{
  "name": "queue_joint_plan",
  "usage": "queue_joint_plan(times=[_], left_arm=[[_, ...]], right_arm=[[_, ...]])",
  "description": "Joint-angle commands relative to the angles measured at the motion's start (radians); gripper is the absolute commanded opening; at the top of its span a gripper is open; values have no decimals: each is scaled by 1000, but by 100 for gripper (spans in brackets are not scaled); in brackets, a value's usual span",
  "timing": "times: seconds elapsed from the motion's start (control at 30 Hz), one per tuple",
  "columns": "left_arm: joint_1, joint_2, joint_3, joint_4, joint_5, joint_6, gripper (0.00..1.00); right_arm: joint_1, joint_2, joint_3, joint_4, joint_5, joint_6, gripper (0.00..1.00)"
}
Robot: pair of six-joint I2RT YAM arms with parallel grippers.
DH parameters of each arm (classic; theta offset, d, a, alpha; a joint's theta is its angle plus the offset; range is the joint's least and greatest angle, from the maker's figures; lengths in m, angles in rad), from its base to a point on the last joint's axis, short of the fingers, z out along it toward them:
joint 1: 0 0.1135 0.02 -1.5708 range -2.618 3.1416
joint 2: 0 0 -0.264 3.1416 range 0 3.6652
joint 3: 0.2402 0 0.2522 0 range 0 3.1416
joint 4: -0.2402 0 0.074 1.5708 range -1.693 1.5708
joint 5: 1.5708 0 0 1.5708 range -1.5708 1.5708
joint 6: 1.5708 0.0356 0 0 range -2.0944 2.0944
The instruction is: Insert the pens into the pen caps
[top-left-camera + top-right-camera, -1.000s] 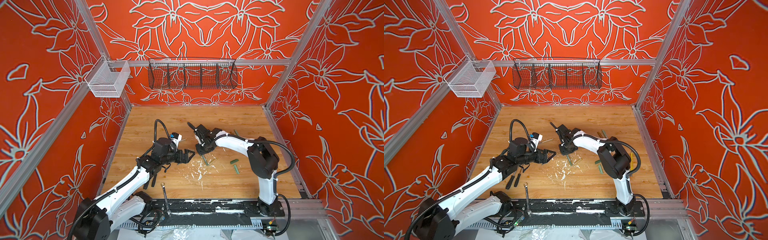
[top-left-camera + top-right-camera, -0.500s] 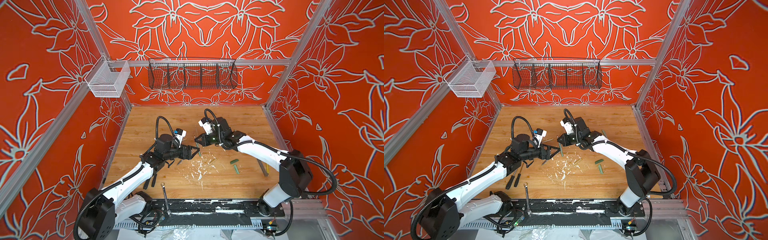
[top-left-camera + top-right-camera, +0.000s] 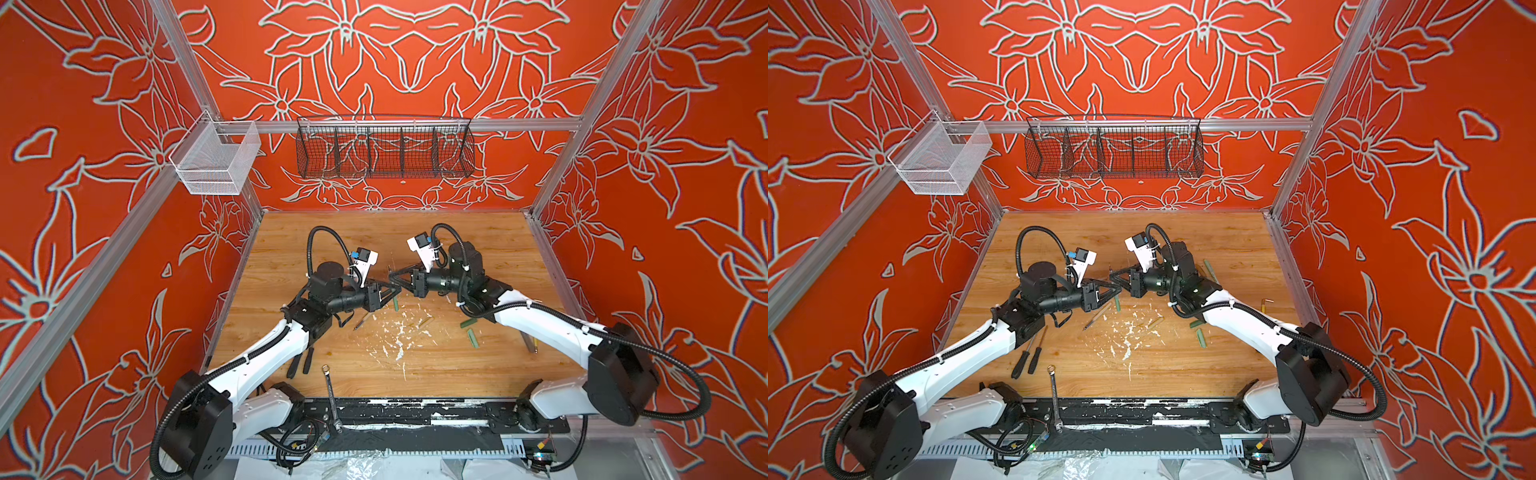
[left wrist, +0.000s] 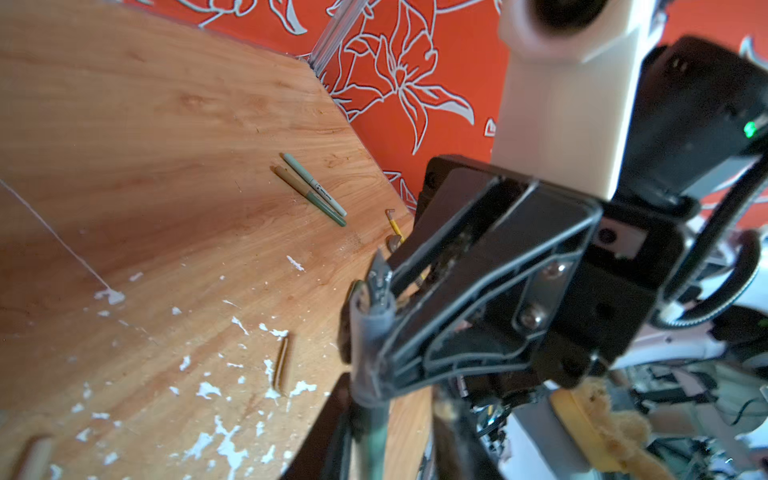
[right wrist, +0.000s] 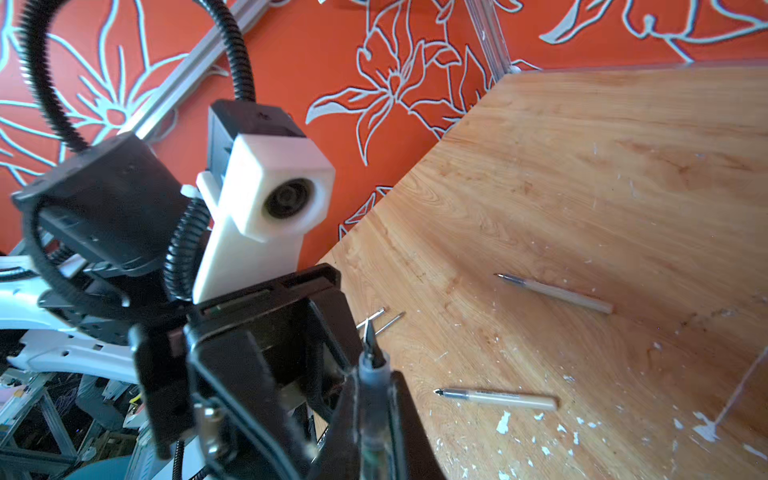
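I see the right gripper pinching an upright pen, tip up, above the table, while the left gripper flanks its green barrel; whether it grips, I cannot tell.

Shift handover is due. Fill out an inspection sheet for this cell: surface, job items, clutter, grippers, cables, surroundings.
Surface: wooden tabletop, white paint flecks front-centre.
Job's things: held pen in the air between the grippers; loose pen and green caps on the board.
Clutter: two screwdrivers, wrench, small yellow tool.
Grippers: right gripper shut on the held pen; left gripper at the same pen, grip unclear.
Cables: black conduit loops over each wrist; no snag seen.
Surroundings: white basket and black wire basket on the walls; nothing seen inside.
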Motion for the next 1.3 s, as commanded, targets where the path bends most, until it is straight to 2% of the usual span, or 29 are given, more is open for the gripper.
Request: queue_joint_plan(times=[0.0, 0.2, 0.33, 0.43, 0.63, 0.83, 1.0, 1.27], left_arm=[[-4, 2, -13, 54, 35, -5, 21], [-4, -6, -5, 17, 8, 8, 1], [-4, -4, 18, -67, -35, 28, 0], [-2, 8, 48, -161, -56, 52, 0], [10, 2, 82, -320, -83, 98, 0], [22, -17, 132, -487, -48, 176, 0], [24, -20, 180, -592, -22, 237, 0], [24, -7, 174, -569, -14, 227, 0]], right_arm=[[7, -20, -12, 68, -36, 20, 10], [4, -35, -19, 54, -7, 18, 13], [-12, -57, -20, -37, 67, 21, 31], [-40, -73, -2, -207, 171, 12, 50], [-121, -55, 51, -613, 428, 10, 66], [-229, -28, 9, -805, 548, 86, 76], [-335, -37, -90, -798, 524, 155, 82], [-360, 13, -131, -855, 532, 153, 83]])
